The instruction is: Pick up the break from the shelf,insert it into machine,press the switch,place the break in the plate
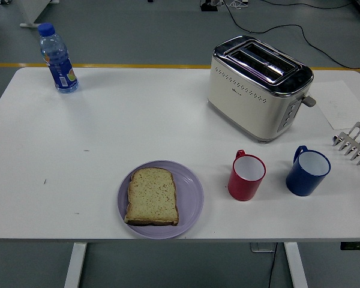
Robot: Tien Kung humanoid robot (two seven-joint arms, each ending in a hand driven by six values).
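Note:
A slice of bread (152, 196) lies flat on the lilac plate (192, 201) near the table's front edge. The cream and chrome toaster (258, 87) stands at the back right with both slots empty and its lever (309, 101) on the right end. A metal toast rack (355, 143) sits at the right edge, partly cut off, with no bread in it. Neither of my hands appears in the head view.
A red mug (246, 176) and a blue mug (308, 171) stand in front of the toaster. A water bottle (58, 59) with a blue cap is at the back left. A sheet of paper (343, 103) lies right of the toaster.

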